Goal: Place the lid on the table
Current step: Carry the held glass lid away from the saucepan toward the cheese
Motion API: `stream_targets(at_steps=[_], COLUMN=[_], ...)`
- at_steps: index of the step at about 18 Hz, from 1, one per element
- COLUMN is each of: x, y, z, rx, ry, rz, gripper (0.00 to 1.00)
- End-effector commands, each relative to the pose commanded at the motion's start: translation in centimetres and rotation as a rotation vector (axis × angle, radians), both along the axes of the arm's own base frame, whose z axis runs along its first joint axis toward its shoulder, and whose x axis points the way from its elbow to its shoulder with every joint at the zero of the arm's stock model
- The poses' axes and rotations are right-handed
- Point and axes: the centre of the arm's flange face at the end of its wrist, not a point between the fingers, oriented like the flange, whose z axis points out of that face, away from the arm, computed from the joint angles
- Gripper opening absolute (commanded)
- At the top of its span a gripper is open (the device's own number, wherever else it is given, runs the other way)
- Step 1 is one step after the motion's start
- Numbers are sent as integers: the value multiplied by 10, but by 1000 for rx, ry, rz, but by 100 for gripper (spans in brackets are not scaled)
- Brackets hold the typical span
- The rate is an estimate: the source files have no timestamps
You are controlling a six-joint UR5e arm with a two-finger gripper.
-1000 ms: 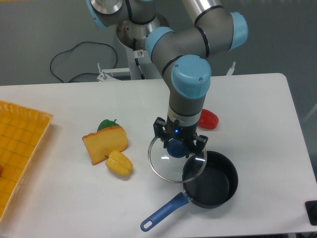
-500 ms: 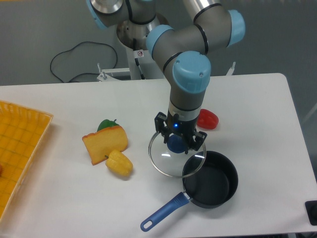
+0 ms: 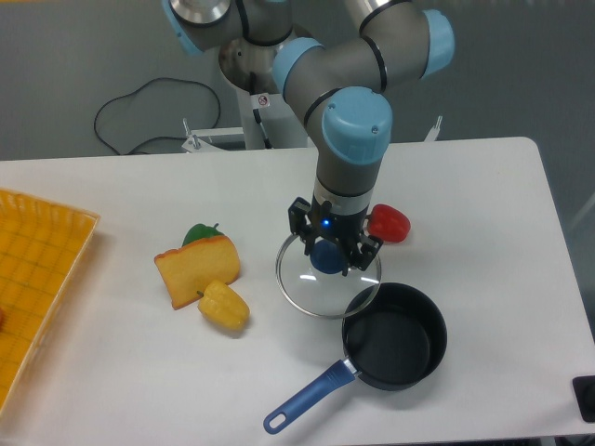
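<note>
Gripping the blue knob from above, the pincer (image 3: pixel 331 255) is pinched on the lid (image 3: pixel 327 286), its two fingers closed on opposite sides of the knob. That hold keeps the glass disc roughly level beneath the tool, so it can be lowered flat. The lid hangs directly under the pincer, centred on it, with its metal rim overlapping the edge of the saucepan (image 3: pixel 395 335) on the near right in this view. Below most of the glass lies bare counter (image 3: pixel 130 381), which suits the placement the task calls for. The rim is still well clear of the counter. A red pepper (image 3: pixel 389 222) sits just behind the wrist, and a wedge of cheese (image 3: pixel 196 268) lies well apart to the left.
</note>
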Motion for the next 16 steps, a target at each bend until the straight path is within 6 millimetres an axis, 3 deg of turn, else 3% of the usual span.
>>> stream_targets(at_steps=[6,13,16], x=[27,27,27], y=[-5,-2,8], z=[-27,-37,-55], rx=[-38,-43,-39], ry=[-29,-14,-8], rz=[-26,-55,-99], gripper=[52,52,52])
